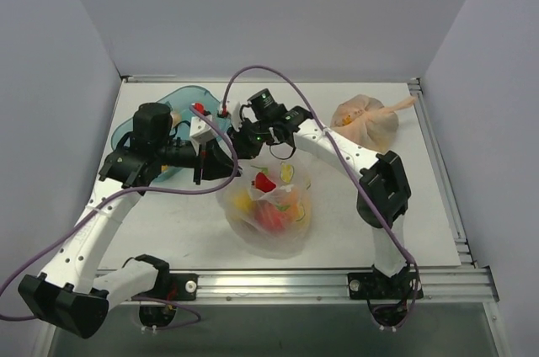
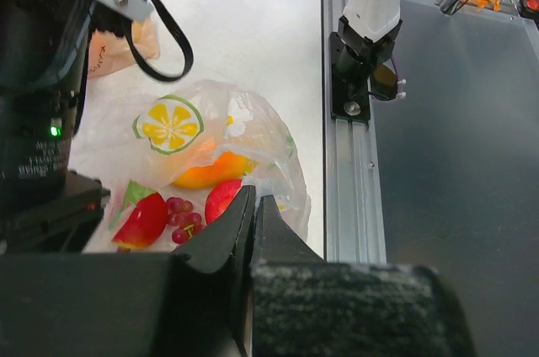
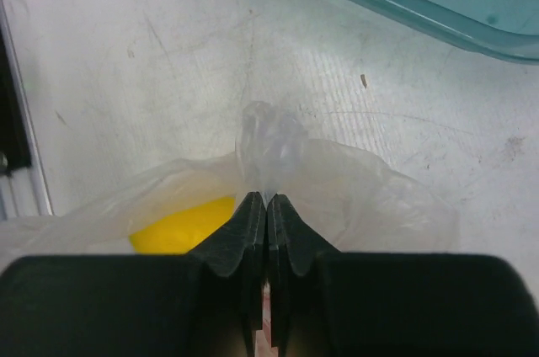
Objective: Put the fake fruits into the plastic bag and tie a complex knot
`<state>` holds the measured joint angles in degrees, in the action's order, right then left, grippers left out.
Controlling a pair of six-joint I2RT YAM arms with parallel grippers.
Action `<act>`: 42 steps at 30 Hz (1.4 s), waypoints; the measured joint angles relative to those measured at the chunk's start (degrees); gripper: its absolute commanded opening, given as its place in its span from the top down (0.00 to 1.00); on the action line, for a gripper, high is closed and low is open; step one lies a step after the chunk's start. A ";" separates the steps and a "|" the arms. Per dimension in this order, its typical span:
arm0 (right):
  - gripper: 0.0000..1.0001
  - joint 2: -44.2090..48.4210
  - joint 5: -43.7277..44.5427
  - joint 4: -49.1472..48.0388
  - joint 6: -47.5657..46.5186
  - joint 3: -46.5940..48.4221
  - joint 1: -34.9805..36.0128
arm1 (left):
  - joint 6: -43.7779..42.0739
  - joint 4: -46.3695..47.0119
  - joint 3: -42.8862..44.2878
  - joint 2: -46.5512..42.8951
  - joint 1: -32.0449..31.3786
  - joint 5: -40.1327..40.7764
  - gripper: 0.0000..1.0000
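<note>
Bag [image 1: 280,241] holds fruits [image 1: 271,215]; right gripper [image 3: 266,199] pinches its film, left gripper [image 2: 255,199] jaws pressed together; white table [image 1: 413,197], grey walls [image 1: 269,12]

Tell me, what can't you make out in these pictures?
- Left wrist view: whether the shut left gripper pinches any film of the plastic bag; its fingers cover that spot.
- Right wrist view: most fake fruits; the right gripper, shut on the bag's neck, blocks all but a yellow one.
- Top view: the bag's neck, under both grippers; part of the teal tray, behind the left arm.

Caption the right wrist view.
Right gripper pinches the gathered neck of the plastic bag; yellow fruit inside, teal tray beyond.
</note>
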<state>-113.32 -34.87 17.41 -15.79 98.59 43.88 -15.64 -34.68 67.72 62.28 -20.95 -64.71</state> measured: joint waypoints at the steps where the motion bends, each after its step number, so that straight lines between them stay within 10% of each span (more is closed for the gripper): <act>1: 1.00 0.00 -0.22 0.50 1.46 0.52 -0.57 | 0.17 0.00 -0.07 -0.20 0.28 0.07 1.00; 21: 1.00 39.08 -7.04 0.37 18.29 -14.38 -29.22 | 14.43 14.38 7.08 2.71 19.93 12.41 1.00; 32: 1.00 53.96 -8.04 -0.09 16.46 -46.62 -38.10 | 9.90 11.74 -14.45 -4.24 28.55 16.48 1.00; 42: 1.00 57.31 -11.37 -0.24 15.76 -48.43 -39.04 | 6.25 6.73 -17.09 -5.70 29.53 14.43 0.95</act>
<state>-56.01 -46.24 17.17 -0.03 50.15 4.84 -9.39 -27.94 50.63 56.58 8.58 -50.28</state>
